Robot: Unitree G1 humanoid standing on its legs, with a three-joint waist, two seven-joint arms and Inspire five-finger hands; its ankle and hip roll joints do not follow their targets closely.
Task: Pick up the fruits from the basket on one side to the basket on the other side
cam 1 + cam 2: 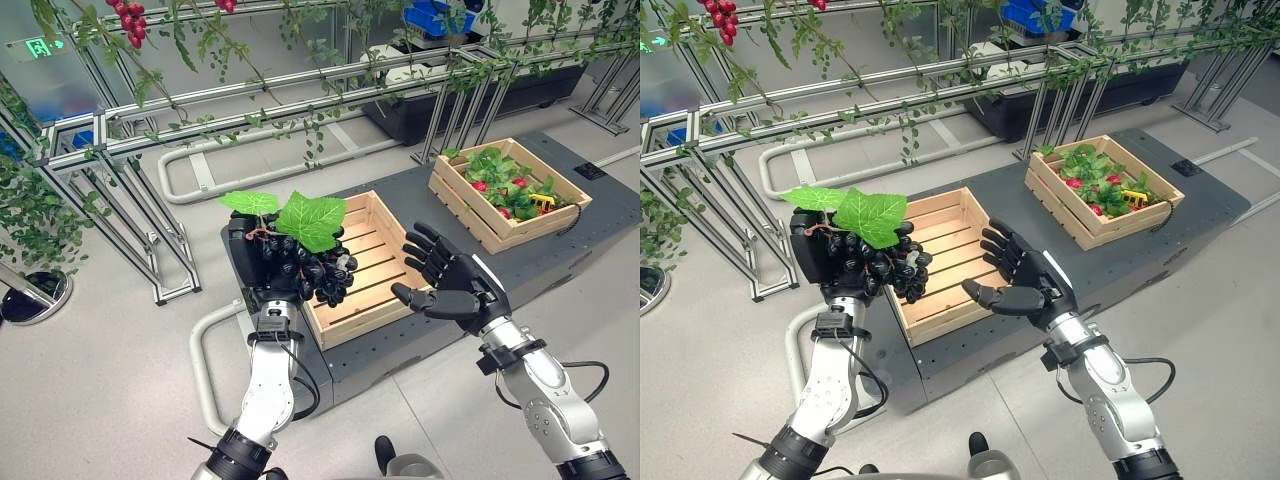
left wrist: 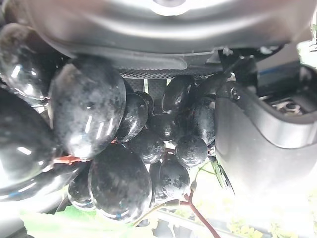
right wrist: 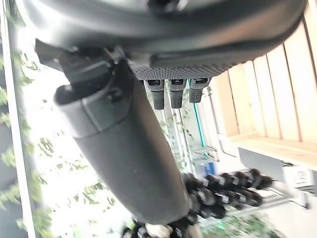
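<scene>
My left hand (image 1: 252, 262) is shut on a bunch of dark grapes (image 1: 318, 272) with green leaves (image 1: 310, 220), held above the left end of the near wooden crate (image 1: 368, 262). The grapes (image 2: 119, 148) press against the palm in the left wrist view. My right hand (image 1: 452, 280) is open with spread fingers, hovering just right of that crate and holding nothing. Its thumb (image 3: 124, 153) and fingertips (image 3: 171, 94) show in the right wrist view. The far wooden crate (image 1: 470, 215) holds leafy greens with red fruits (image 1: 480, 186).
Both crates rest on a dark grey platform (image 1: 600, 215). Aluminium frames (image 1: 150, 130) hung with vines stand behind and to the left, with red berries (image 1: 130, 20) hanging from them. A white tube rail (image 1: 205, 360) runs by the platform's left corner.
</scene>
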